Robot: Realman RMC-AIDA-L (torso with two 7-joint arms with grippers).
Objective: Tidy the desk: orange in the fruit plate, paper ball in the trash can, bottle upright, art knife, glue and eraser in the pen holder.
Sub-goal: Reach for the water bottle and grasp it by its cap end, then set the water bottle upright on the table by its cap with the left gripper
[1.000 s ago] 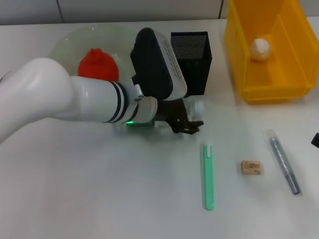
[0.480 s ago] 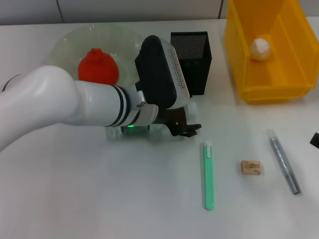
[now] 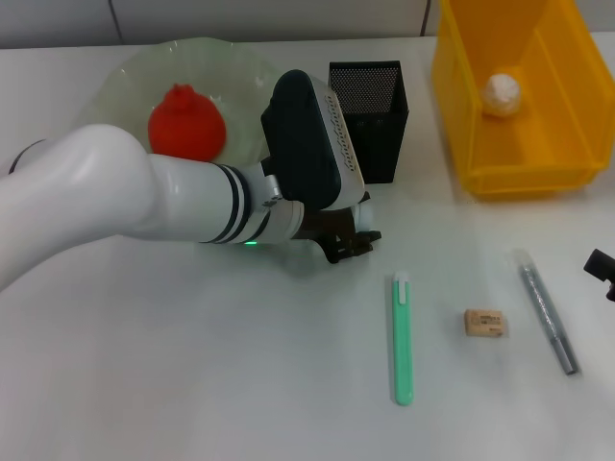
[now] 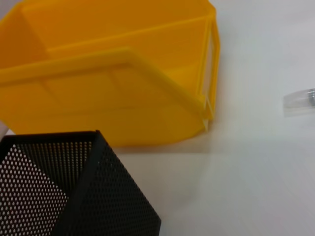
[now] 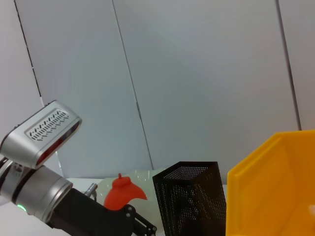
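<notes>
Art knife (image 3: 403, 339), green, lies flat on the white bench (image 3: 192, 384) nearest the viewer; eraser (image 3: 484, 323) just to its right, glue (image 3: 548, 310) stick beyond that, all three loose and well apart from the pen holder (image 3: 370, 120). Left pincer (image 3: 353, 240), mid-bench in front of the holder, low over the surface; it is partly open, though whether clenching or releasing cannot be told, and the bottle cannot be made out beneath the arm. Right pincer (image 3: 600, 263), only a dark tip at the bench edge, open, how wide not discernible. Orange (image 3: 185, 123) sits in the fruit plate (image 3: 125, 77); paper ball (image 3: 502, 93) in the yellow trash can (image 3: 509, 173). Recommended: confirm the bottle stands steady before lifting clear, avoiding the holder wall.
</notes>
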